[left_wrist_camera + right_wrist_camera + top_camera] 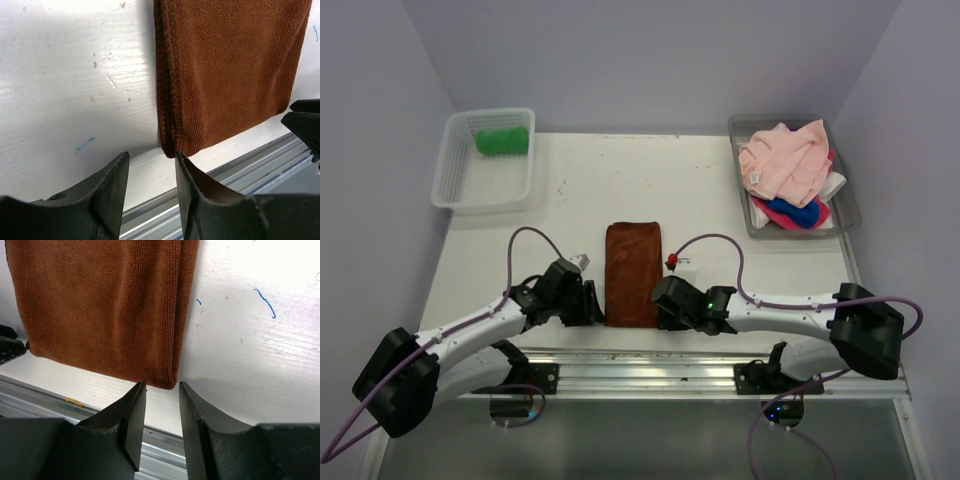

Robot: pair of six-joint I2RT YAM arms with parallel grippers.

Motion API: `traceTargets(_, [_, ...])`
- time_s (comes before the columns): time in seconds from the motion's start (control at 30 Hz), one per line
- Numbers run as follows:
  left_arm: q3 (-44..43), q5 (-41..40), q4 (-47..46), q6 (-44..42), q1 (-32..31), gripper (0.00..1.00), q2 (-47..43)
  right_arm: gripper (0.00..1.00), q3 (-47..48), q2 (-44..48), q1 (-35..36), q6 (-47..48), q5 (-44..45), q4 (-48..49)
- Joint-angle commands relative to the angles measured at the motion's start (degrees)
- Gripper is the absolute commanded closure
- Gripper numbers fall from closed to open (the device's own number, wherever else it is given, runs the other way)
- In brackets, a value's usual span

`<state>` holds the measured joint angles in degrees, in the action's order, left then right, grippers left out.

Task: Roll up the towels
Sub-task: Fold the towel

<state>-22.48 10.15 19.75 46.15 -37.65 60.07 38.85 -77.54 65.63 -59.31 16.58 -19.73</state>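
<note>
A rust brown towel (633, 272) lies folded flat in a long strip at the table's middle front. My left gripper (592, 302) is open just off its near left corner (177, 145). My right gripper (662, 303) is open just off its near right corner (167, 380). Neither pair of jaws holds cloth. A rolled bright green towel (502, 139) sits in the white mesh basket (460, 185) at the back left. A pale pink towel (785, 160) lies on blue (798, 212), magenta and white towels in the grey tray (846, 205) at the back right.
A metal rail (650, 362) runs along the table's near edge just on the near side of both grippers; it also shows in the left wrist view (240, 172). The small red tip right of the brown towel is part of the right arm. The right gripper's fingertip (305, 120) shows in the left wrist view.
</note>
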Motion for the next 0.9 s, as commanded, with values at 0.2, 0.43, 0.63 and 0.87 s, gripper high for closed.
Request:
traceTargets(0.2, [2.00,0.56,-0.67,1.31,-0.23,0.43,-5.23,0.64,0.09,-2.97,0.38,-0.55,1.00,1.53])
traceTargets(0.43, [4.11,2.24,-5.32,1.31,-0.23,0.50,-4.09,0.64,0.08,-3.23,0.38,-0.54,1.00,1.53])
traceTargets(0.63, [5.43,3.65,-8.50,2.36,-0.58,0.59,-1.89,0.64,-0.44,-3.23,0.38,-0.90,1.00,1.88])
traceTargets(0.87, [5.87,2.33,-6.92,2.54,-0.76,0.64,-1.71,0.67,-0.70,-3.67,0.56,-1.07,1.00,1.97])
